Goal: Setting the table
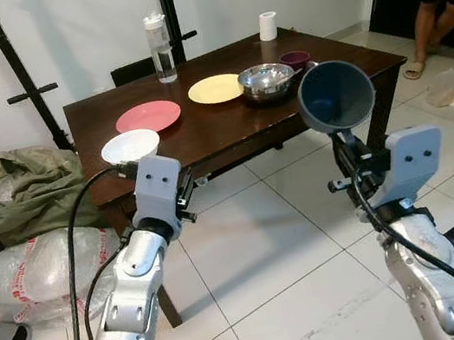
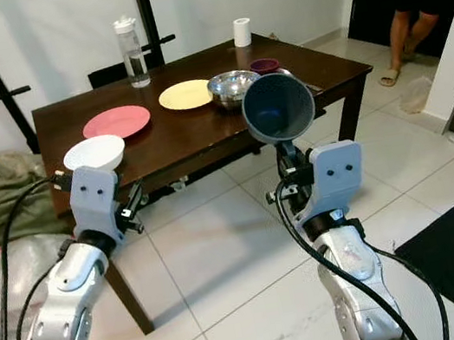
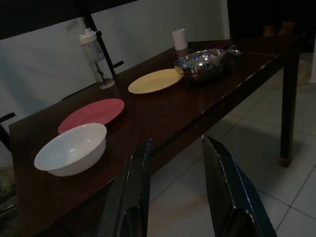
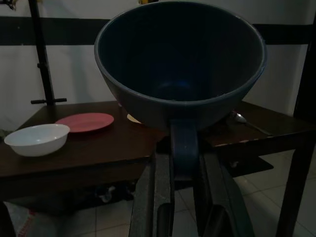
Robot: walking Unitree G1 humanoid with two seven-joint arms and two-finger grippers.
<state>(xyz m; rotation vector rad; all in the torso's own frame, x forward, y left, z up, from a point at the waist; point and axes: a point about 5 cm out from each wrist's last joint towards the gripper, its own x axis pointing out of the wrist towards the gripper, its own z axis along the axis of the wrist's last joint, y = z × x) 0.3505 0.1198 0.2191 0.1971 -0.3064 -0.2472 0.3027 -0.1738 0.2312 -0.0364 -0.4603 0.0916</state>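
Observation:
My right gripper (image 1: 346, 156) is shut on the handle of a dark blue cup (image 1: 335, 95). It holds the cup in the air on its side, in front of the table's right front corner. The cup's hollow (image 4: 180, 54) faces the wrist camera. My left gripper (image 3: 177, 144) is open and holds nothing; it hovers just before the dark wooden table's front edge (image 1: 230, 138), close to a white bowl (image 1: 129, 146). Behind that lie a pink plate (image 1: 148, 116) and a yellow plate (image 1: 215, 89).
A steel bowl (image 1: 266, 80), a small purple bowl (image 1: 295, 59), a water bottle (image 1: 160, 50) and a paper roll (image 1: 269, 26) stand further back. Clothes (image 1: 19, 189) and a plastic bag (image 1: 41, 264) lie at the left. A person's legs (image 1: 430, 24) show at the back right.

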